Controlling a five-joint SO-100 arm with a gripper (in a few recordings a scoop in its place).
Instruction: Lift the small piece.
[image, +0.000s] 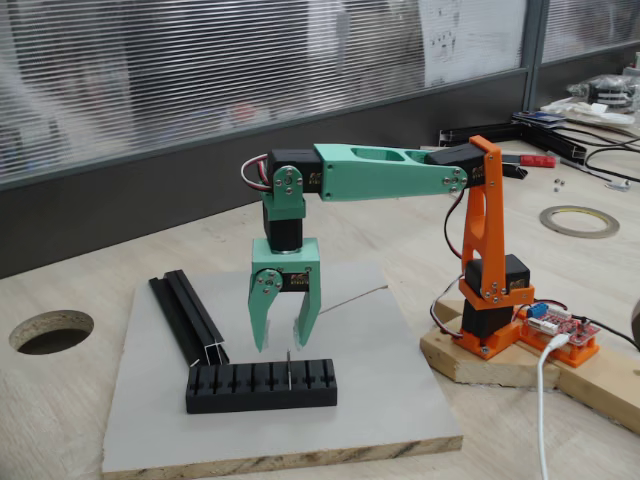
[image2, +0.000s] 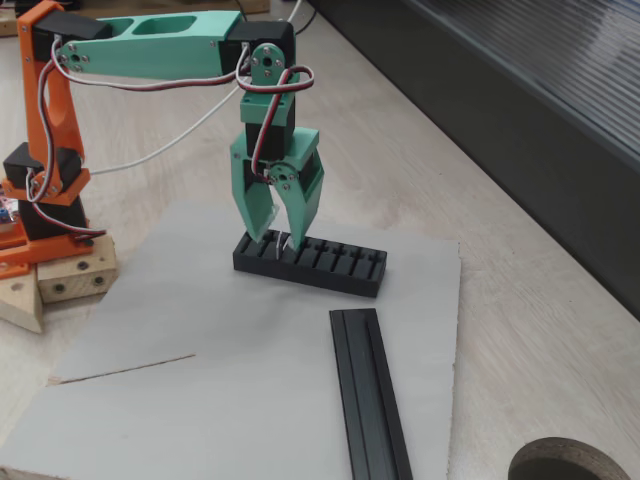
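Note:
The small piece (image: 289, 364) is a thin silvery pin standing upright in a slot of the black slotted block (image: 240, 389). In both fixed views it rises just above the block's top (image2: 284, 241). My green gripper (image: 281, 345) points straight down over the block (image2: 340, 268) and is open. Its two fingertips (image2: 299, 235) hang on either side of the pin, a little above the block, with gaps between the pin and both fingers. I cannot tell whether the tips touch the block.
The block lies on a grey board (image: 380, 400) on the wooden table. A long black rail (image: 188, 318) lies beside it on the board (image2: 368, 395). A thin brown crack runs into the board from its edge. A round hole (image: 50, 330) is cut in the table.

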